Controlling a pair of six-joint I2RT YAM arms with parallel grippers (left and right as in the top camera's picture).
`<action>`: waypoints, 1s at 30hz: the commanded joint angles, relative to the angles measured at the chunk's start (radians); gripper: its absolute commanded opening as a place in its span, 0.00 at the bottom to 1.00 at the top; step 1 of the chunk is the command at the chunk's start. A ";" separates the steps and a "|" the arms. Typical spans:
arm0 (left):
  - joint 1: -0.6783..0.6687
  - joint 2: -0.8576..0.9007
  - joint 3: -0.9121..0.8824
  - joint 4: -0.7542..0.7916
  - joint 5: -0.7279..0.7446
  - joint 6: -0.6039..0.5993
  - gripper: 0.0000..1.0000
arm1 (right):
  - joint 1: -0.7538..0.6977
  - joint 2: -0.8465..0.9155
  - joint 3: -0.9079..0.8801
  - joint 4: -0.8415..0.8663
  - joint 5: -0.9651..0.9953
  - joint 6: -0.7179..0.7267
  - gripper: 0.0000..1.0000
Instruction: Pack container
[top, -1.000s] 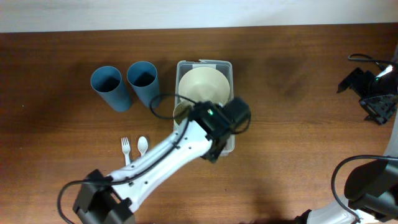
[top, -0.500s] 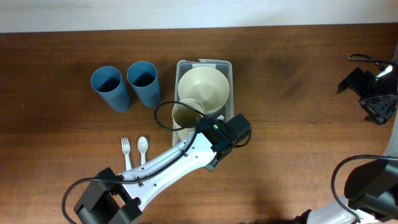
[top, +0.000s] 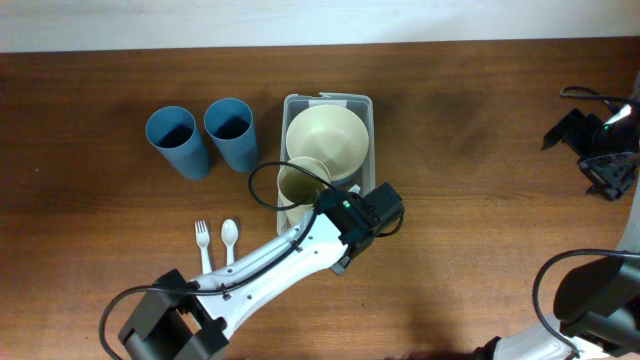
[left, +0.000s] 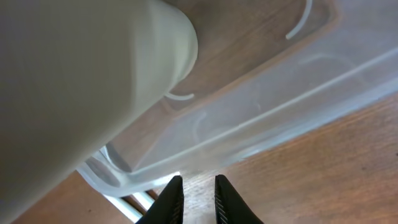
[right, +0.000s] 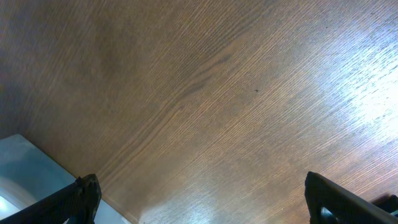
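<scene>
The container (top: 366, 105) sits near the middle of the table (top: 480, 250), a little toward 12 o'clock, its long side running 12 to 6. A large cream bowl (top: 325, 138) fills its 12 o'clock half. A cream cup (top: 300, 185) sits in the 6 o'clock half; whether it stands upright or one of the two leans on the other I cannot tell. The left pincer (left: 199, 196) hangs just outside the bin's wall at about 5 o'clock, its fingers drawn almost together with nothing between them. The right pincer (right: 202, 199) is parked well apart at the table's 3 o'clock edge, fingers spread wide and empty. The main risk, as I judge it, is the cream cup: it could tip or rock when the bin is nudged, and it takes up room that the other pieces need. The two blue cups (top: 171, 135) at 9 to 10 o'clock of the bin, and the fork (top: 202, 240) and spoon (top: 229, 235) at 7 o'clock, are not yet packed. A second risk is the pincer's closeness to the light plastic wall — any sideways move could catch the rim and drag or tip the bin, bowl, cup and all. The arm's cable loop (top: 258, 180) also hangs near the closer cup (top: 230, 125), so a swing toward 9 o'clock could snag it and knock it over.
</scene>
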 joint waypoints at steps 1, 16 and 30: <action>0.000 -0.029 0.036 -0.077 0.060 -0.014 0.19 | -0.003 -0.022 0.014 0.000 0.005 -0.006 0.99; -0.040 -0.064 0.127 -0.109 -0.035 -0.013 0.21 | -0.003 -0.022 0.014 0.000 0.005 -0.006 0.99; -0.040 -0.044 0.061 -0.068 -0.092 0.010 0.21 | -0.003 -0.022 0.014 0.000 0.005 -0.006 0.99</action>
